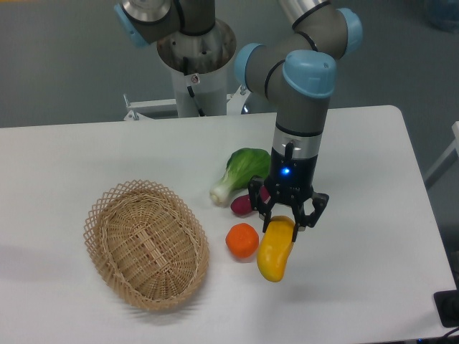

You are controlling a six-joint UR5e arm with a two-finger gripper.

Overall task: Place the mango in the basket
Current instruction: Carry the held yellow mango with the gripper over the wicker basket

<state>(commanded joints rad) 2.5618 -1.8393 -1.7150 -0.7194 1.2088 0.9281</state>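
The hand (287, 219) is pinching the top end of the smooth, curved yellow-orange mango (275, 251), just right of the oval tan wicker basket (147, 244). Skin looks glossy and probably slippery, seems stiff and light; gripping mid-body might hold steadier than the tip.

The white rectangular table (86, 154) carries an oval tan wicker basket (146, 244) at 8 o'clock, with a round orange fruit (242, 240), green leafy vegetable (240, 172) and dark purple vegetable (244, 204) near centre.

Bright, even overhead light, soft shadows under the basket (147, 244), mild glare on the white table (373, 215), sharp focus.
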